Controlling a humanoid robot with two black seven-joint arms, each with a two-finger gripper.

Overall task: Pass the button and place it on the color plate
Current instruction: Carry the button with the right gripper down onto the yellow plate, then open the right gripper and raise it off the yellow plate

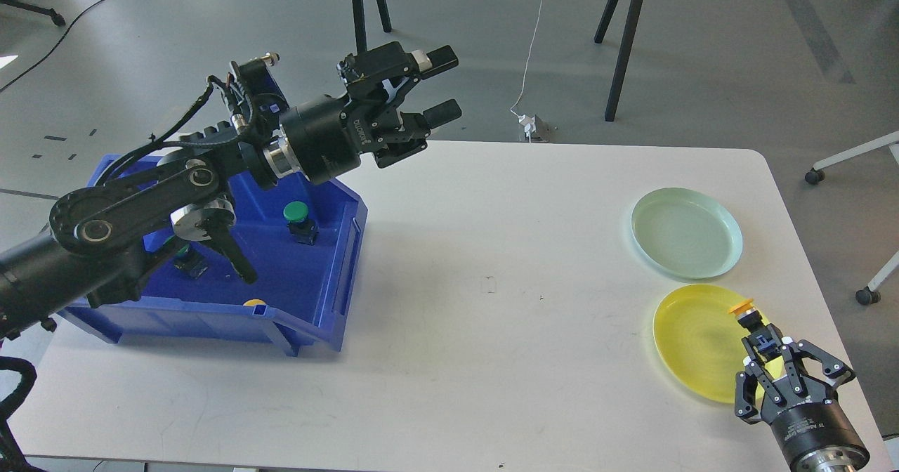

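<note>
My right gripper [767, 349] is at the lower right, over the near right part of the yellow plate [692, 338]. It is shut on a yellow-capped button [744, 312], which tilts up and left above the plate. My left gripper [441, 86] is open and empty, held high over the table's far edge, just right of the blue bin [337, 268]. In the bin stand a green-capped button [296, 213], a second green one [186, 260] partly hidden by my left arm, and a yellow one [254, 303] at the front wall.
A pale green plate [686, 233] lies just beyond the yellow plate near the table's right edge. The white table [491, 289] spans the view. Tripod legs and cables stand on the floor behind it.
</note>
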